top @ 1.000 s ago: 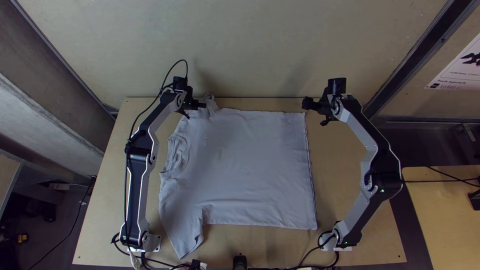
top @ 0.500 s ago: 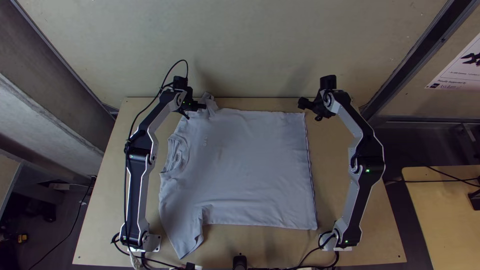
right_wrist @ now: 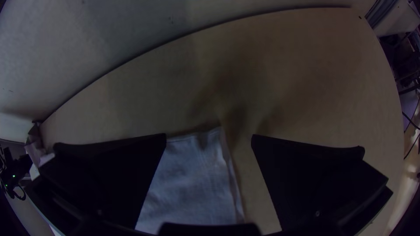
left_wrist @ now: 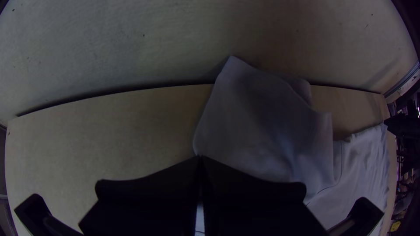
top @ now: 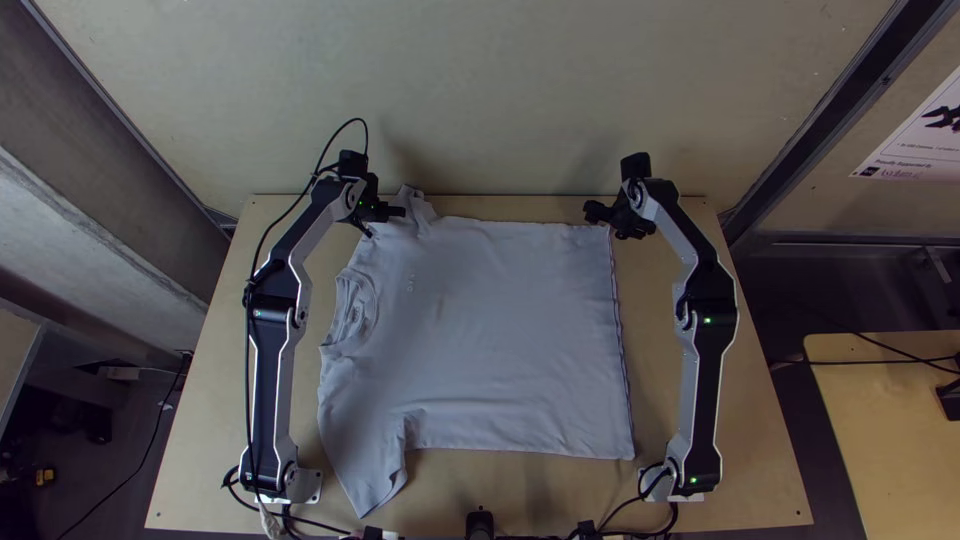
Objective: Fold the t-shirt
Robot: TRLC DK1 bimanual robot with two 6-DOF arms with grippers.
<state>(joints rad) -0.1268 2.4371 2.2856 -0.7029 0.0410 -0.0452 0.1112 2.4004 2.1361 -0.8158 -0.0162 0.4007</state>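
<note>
Across the centre of the frame: one pale t-shirt [top: 500, 330], spread on the tabletop [top: 220, 330], collar [top: 357, 308] at left, hem [top: 622, 370] at right. Lower sleeve [top: 375, 475]: extended toward lower left. Upper sleeve [left_wrist: 258, 122]: rumpled, upper left. Left gripper [left_wrist: 200, 156], upper left: fingers together, apparently clamped on sleeve cloth. Right gripper [right_wrist: 209, 136], upper right: fingers apart, about the hem corner [right_wrist: 215, 133]. Handling, as judged: light, limp, not fragile, quick to crease; best held at that corner and the sleeve.
</note>
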